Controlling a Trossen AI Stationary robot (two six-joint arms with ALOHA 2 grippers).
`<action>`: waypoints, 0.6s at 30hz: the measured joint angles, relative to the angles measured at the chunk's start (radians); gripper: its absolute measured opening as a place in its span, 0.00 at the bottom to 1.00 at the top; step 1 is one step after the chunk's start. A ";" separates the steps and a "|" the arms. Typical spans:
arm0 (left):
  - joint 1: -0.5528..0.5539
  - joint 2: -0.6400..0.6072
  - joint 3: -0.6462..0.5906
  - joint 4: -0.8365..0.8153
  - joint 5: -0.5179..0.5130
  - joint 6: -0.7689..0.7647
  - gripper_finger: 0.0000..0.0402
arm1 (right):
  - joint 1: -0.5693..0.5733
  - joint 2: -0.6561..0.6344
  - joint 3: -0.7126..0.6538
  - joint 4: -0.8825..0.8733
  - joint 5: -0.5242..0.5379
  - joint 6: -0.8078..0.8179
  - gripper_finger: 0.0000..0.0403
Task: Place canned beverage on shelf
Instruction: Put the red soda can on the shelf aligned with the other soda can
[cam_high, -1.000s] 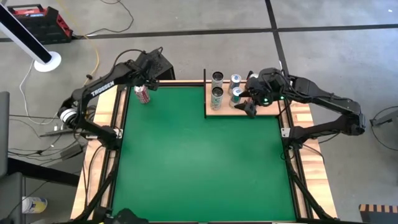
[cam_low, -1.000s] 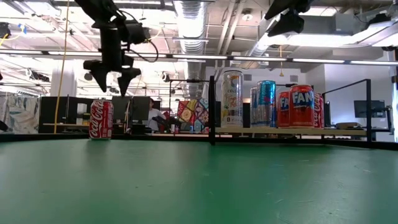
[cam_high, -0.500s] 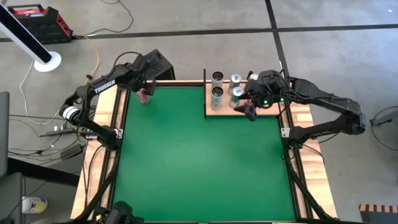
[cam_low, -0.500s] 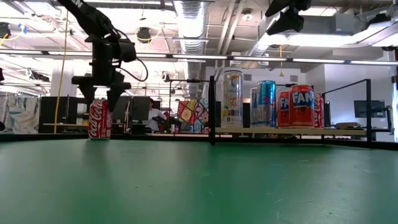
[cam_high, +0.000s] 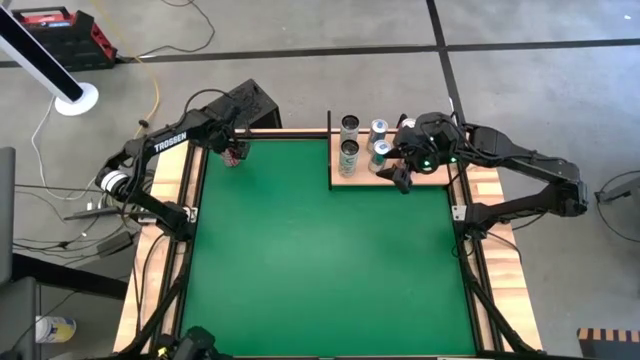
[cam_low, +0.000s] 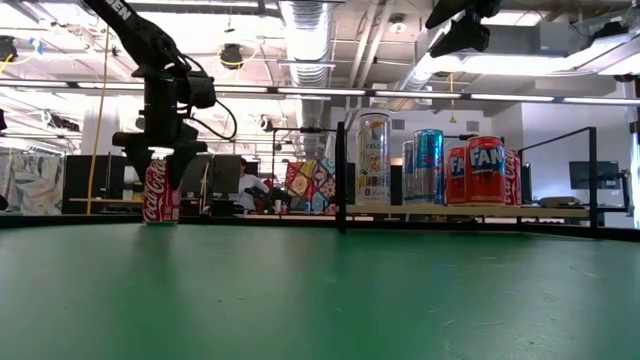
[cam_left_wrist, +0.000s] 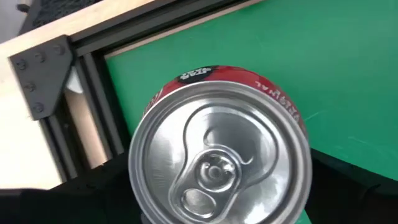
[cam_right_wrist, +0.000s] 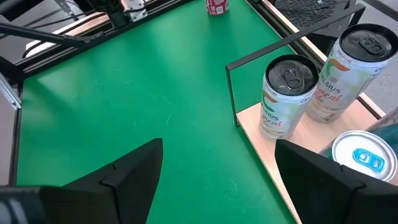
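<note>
a red cola can (cam_low: 160, 191) stands upright on the green felt (cam_high: 320, 260), well apart from the shelf (cam_high: 352, 178) and off to that shelf's left, as the left gripper (cam_low: 158, 158) drops over its top. the fingers stand spread to either side of the can's upper part and have not clenched; nothing is grasped yet. in the left wrist view the silver lid (cam_left_wrist: 219, 160) fills the frame straight below the wrist, which suggests the tool is lined up well. the step in hand reads as the reach for the pick. the next move would call for a little more descent, a firm squeeze on the can's body, a lift clear of the felt and a carry across to the shelf, over its black rods (cam_low: 341, 176).

the right gripper (cam_high: 402, 181) waits at the shelf's front edge, its fingers (cam_right_wrist: 118, 175) released and wide, holding nothing.

the shelf already carries a crowd: two tall pale cans (cam_right_wrist: 284, 98) at its left end, blue-topped cans (cam_high: 379, 129) beside them, and an orange can (cam_low: 486, 171) towards the right in the low view. free room looks scarce, so a bare spot of wood must be chosen with care, or a neighbour could be knocked over.
</note>
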 joint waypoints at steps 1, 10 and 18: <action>-0.001 0.000 0.000 0.002 0.010 0.001 0.80 | 0.003 0.000 0.000 0.000 0.000 0.007 0.82; -0.064 -0.005 0.000 0.000 0.062 0.022 0.69 | 0.062 0.000 0.000 0.005 0.000 0.033 0.82; -0.233 -0.085 -0.002 -0.001 0.165 -0.044 0.69 | 0.096 0.000 0.000 0.004 0.000 0.036 0.82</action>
